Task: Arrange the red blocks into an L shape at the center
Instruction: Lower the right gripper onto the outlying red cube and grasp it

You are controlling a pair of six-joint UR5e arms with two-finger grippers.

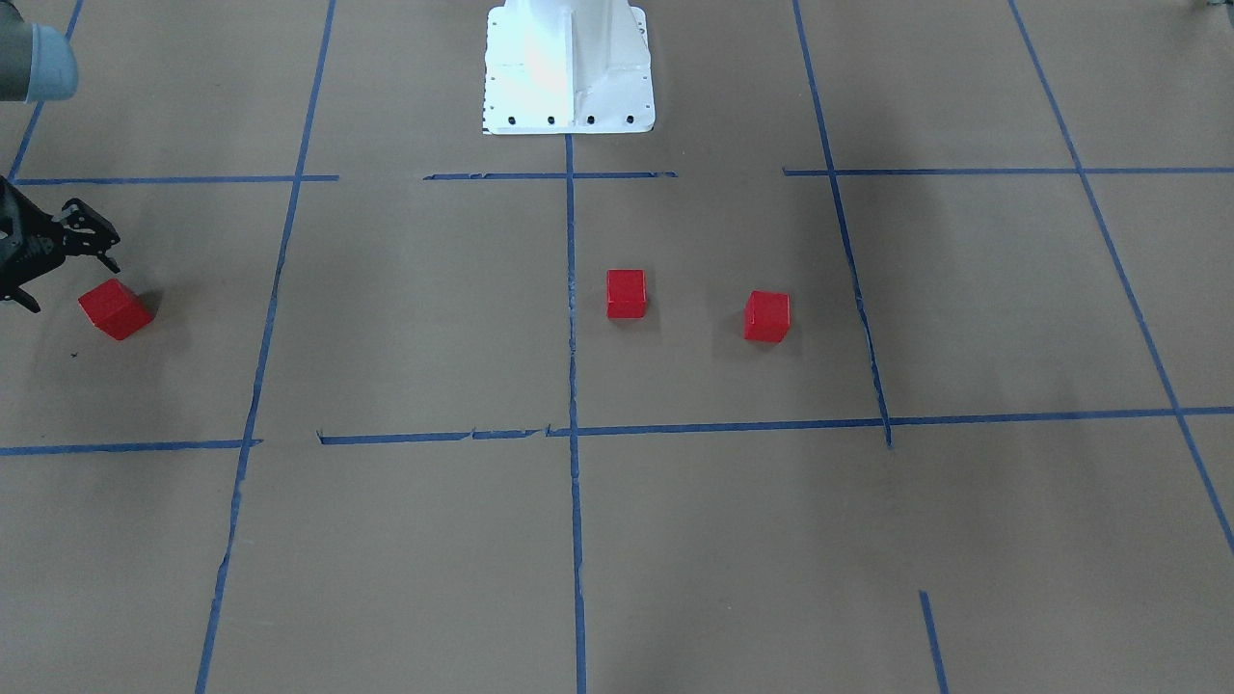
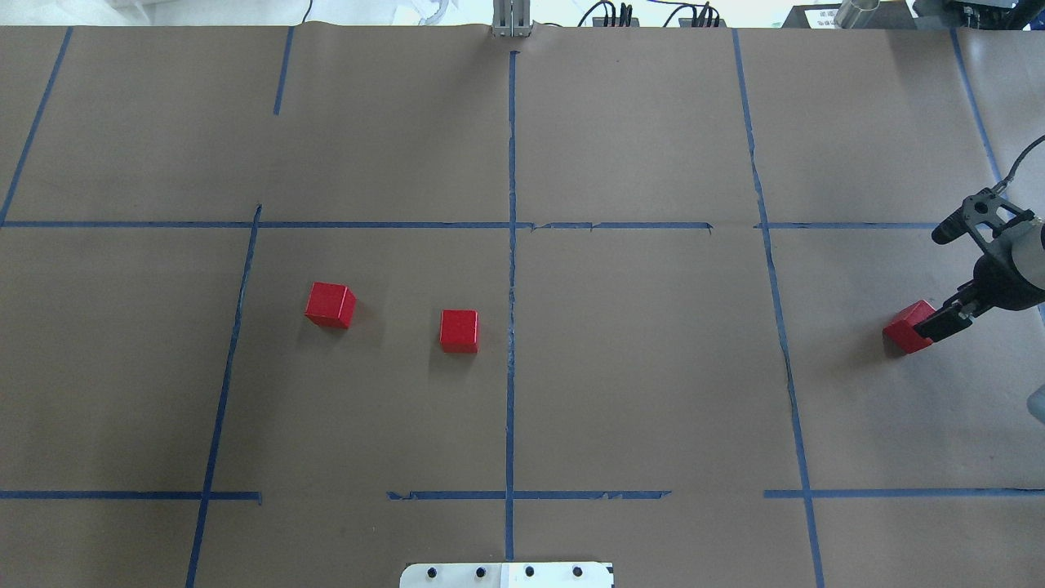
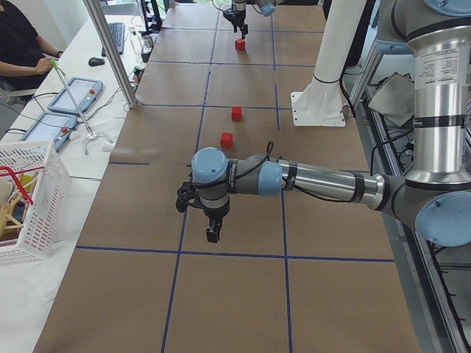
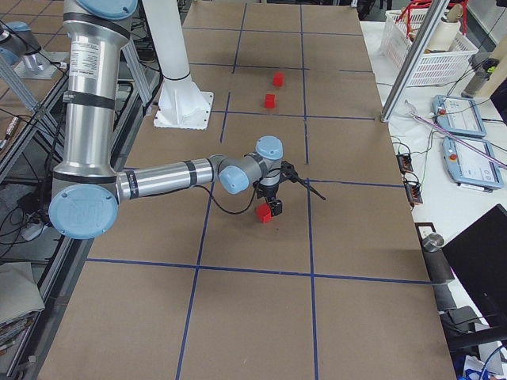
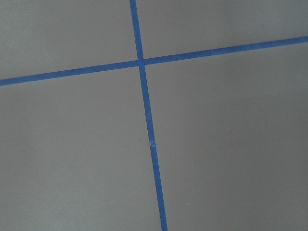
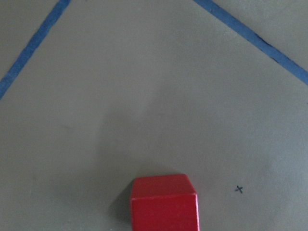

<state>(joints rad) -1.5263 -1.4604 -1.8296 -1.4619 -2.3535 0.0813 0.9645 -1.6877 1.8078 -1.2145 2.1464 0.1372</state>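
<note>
Two red blocks lie apart in the center cell, both left of its vertical blue tape line in the overhead view. A third red block lies on the paper far to the right. My right gripper hangs right beside and slightly above it, open, with nothing between its fingers; the right wrist view shows that block at its bottom edge. My left gripper shows only in the exterior left view, high over bare paper near a tape crossing; I cannot tell its state.
The white robot base stands at the table's robot side. Blue tape divides the brown paper into cells. Off the table's far side are a metal post, tablets, a white basket and a seated person.
</note>
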